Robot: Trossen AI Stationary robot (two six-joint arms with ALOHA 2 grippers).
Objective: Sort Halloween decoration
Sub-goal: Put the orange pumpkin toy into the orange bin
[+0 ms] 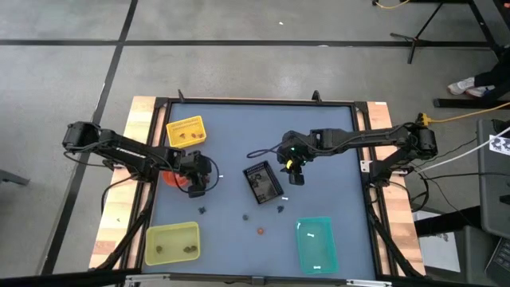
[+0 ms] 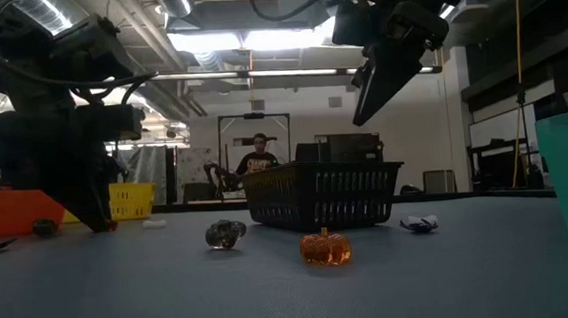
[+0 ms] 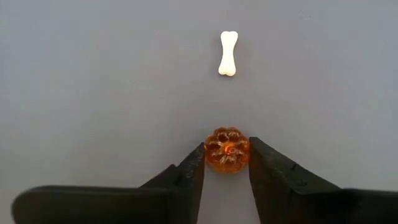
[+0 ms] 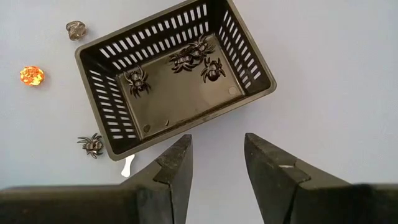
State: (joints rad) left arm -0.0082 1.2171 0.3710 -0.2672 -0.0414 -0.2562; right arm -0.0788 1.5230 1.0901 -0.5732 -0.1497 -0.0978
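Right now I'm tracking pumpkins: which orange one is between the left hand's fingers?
The orange pumpkin below the white bone; the other lies beside the black basket.

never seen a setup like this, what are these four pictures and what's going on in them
These are two dark robot arms working at one table, seen by four cameras at once. One camera looks straight down, one sits at table height, and one rides on each arm's wrist.

The left claw is down at the table with its fingers on either side of a small orange pumpkin trinket, about to grip it; a tiny white bone lies just beyond. The right claw hangs open and empty above the table beside the black basket, which holds several toy spiders.

Another spider, a second orange pumpkin and a greyish trinket lie loose beside that basket. From above you also see a yellow basket, a yellow-green tray, a teal tray and an orange container.
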